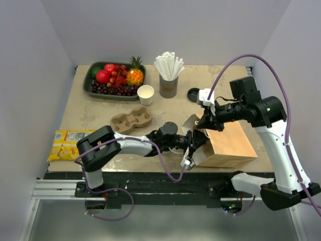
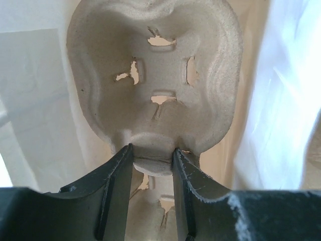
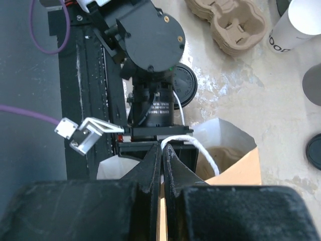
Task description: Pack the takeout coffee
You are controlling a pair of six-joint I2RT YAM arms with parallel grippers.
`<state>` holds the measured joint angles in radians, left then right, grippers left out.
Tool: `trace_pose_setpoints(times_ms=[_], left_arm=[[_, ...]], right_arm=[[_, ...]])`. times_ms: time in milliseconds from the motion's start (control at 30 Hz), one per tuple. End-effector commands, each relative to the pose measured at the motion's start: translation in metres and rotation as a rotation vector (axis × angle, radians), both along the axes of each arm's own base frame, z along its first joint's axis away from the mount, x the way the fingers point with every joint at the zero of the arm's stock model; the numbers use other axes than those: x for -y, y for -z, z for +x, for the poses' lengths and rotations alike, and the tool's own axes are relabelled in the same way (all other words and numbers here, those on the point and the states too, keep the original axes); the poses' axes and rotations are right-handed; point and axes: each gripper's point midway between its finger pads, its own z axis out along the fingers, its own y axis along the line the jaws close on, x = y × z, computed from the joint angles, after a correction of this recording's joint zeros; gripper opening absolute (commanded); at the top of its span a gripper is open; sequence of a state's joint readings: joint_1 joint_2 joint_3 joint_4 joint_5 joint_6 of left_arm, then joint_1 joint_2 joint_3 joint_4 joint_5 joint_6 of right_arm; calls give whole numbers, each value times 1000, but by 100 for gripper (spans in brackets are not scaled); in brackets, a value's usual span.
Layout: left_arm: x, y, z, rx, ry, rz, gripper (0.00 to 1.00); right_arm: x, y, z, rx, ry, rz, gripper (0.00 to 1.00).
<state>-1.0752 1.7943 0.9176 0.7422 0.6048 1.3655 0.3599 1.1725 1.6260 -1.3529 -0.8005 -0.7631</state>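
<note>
The brown paper bag (image 1: 228, 143) lies on its side at the right, mouth facing left. My right gripper (image 1: 203, 123) is shut on the bag's white string handle (image 3: 200, 150) and holds the mouth up. It also shows in the right wrist view (image 3: 163, 148). My left gripper (image 2: 153, 150) reaches into the bag's mouth and is shut on the middle ridge of a brown pulp carrier (image 2: 150, 75). A black lid (image 3: 184, 88) shows just behind the left wrist, outside the bag. It lies flat on the table.
More pulp carriers (image 1: 131, 120) sit mid-table. An open white cup (image 1: 145, 94), a grey cup of straws (image 1: 169, 75) and a loose black lid (image 1: 193, 94) stand behind. A fruit tray (image 1: 90, 88) is far left, a yellow packet (image 1: 67, 143) near left.
</note>
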Motion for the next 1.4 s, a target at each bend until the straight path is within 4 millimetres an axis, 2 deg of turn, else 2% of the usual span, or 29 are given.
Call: trace_pose_setpoints(times_ms=[0,33,167,200,267,333,367,400,467,500,567,600,667,700,767,800,867,900,1000,1067,1100,1167,1300,1367], left_arm=[[21,-5,4,56,-18,-36,0],[24,5,8,51,-30,-16,0],[36,-2,18,21,-45,-10,0],[37,3,16,7,-33,14,0],[39,-1,14,4,-17,4,0],[40,-6,12,53,-5,-36,0],[37,-2,10,72,-2,-44,0],[36,-18,9,120,-5,-121,0],[33,-19,8,154,-14,-172,0],[31,-36,9,187,-27,-245,0],[32,-39,11,184,-35,-284,0],[30,-50,11,204,-41,-331,0],[30,-54,10,190,-33,-371,0],[28,-62,7,206,-24,-412,0],[27,-59,4,212,-10,-424,0],[24,-65,3,234,-9,-460,0],[21,-57,-2,248,3,-482,0],[16,-61,-5,267,9,-516,0],[14,-56,-6,265,9,-512,0],[15,-59,-3,258,-5,-492,0],[19,-52,1,237,-19,-444,0],[19,-61,4,254,-34,-437,0],[21,-66,11,262,-72,-423,0],[18,-78,12,264,-80,-431,0]], right_arm=[[-1,-1,-22,-67,-20,-19,0],[-2,-2,-28,-68,-32,-17,0],[-3,5,-37,-95,-45,-20,0],[-3,4,-37,-92,-48,-20,0],[-4,5,-35,-94,-52,-23,0],[-4,4,-34,-87,-52,-25,0],[-5,4,-33,-86,-55,-25,0],[-5,3,-33,-85,-53,-23,0],[-5,3,-33,-91,-52,-22,0],[-6,3,-33,-96,-53,-21,0],[-7,5,-36,-118,-55,-17,0],[-9,4,-36,-125,-61,-7,0],[-10,3,-35,-135,-61,1,0],[-12,2,-36,-140,-67,7,0],[-14,-1,-35,-147,-74,18,0],[-15,-2,-35,-153,-77,24,0],[-20,-6,-35,-163,-90,45,0],[-21,-7,-34,-165,-93,49,0],[-22,-11,-31,-158,-97,54,0],[-23,-13,-30,-153,-94,53,0],[-24,-14,-27,-142,-88,58,0],[-23,-17,-24,-126,-72,59,0],[-21,-22,-15,-87,-42,43,0],[-20,-27,-10,-69,-14,40,0]])
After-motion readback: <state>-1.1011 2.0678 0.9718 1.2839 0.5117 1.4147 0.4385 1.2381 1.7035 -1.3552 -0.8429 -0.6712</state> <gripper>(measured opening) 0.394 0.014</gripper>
